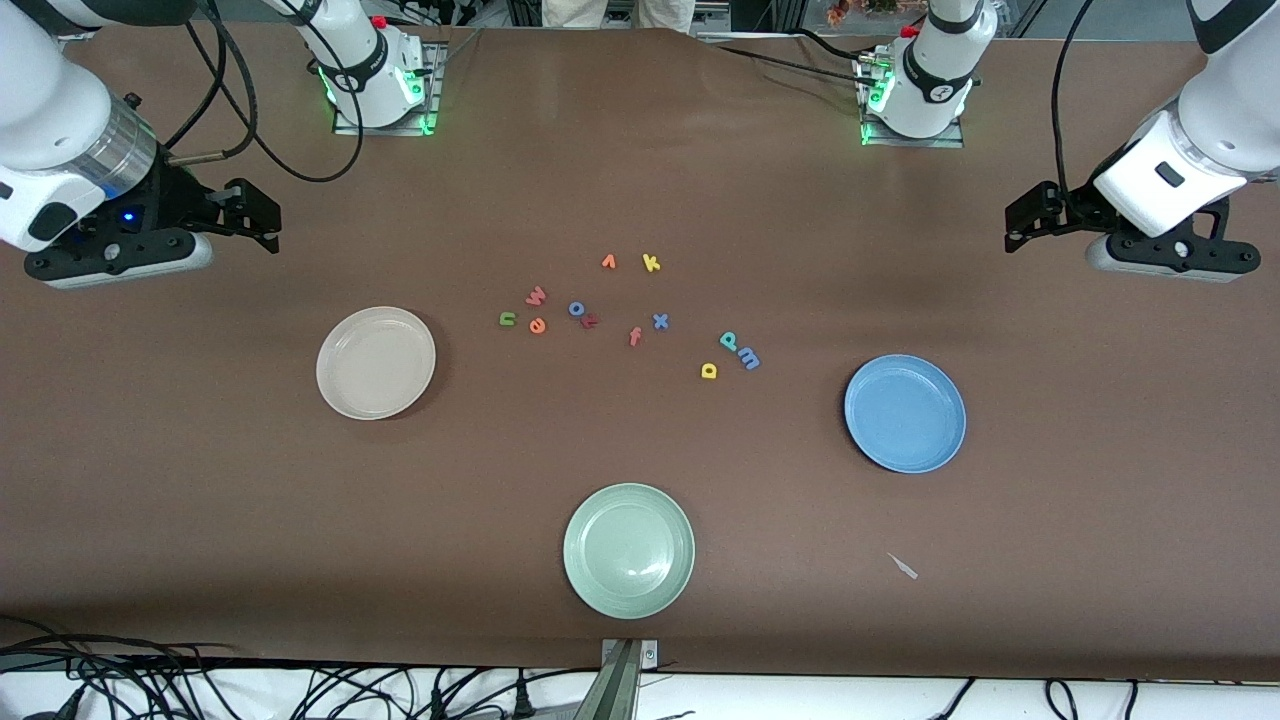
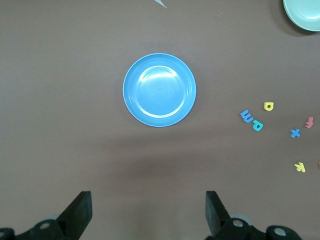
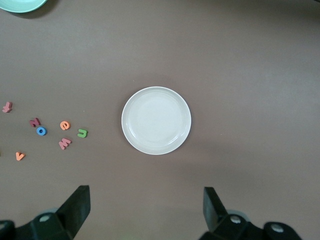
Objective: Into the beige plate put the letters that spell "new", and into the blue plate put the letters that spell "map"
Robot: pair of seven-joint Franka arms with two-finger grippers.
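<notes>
The green n [image 1: 507,319], orange e [image 1: 538,325] and pinkish w [image 1: 536,295] lie together mid-table, close to the beige plate [image 1: 376,362], which holds nothing. The teal p [image 1: 729,341], blue m [image 1: 748,358] and yellow a [image 1: 709,371] sit in a cluster toward the blue plate [image 1: 905,412], also bare. My right gripper [image 1: 258,218] hangs open above the table at the right arm's end; its wrist view looks down on the beige plate [image 3: 156,120] and the n [image 3: 82,133]. My left gripper [image 1: 1028,215] hangs open at the left arm's end, looking down on the blue plate [image 2: 159,90].
Other letters lie between the two clusters: blue o [image 1: 577,308], a red letter [image 1: 590,321], pink f [image 1: 634,336], blue x [image 1: 660,321], orange v [image 1: 608,262], yellow k [image 1: 651,263]. A pale green plate [image 1: 628,550] sits nearest the front camera, a white scrap [image 1: 903,566] beside it.
</notes>
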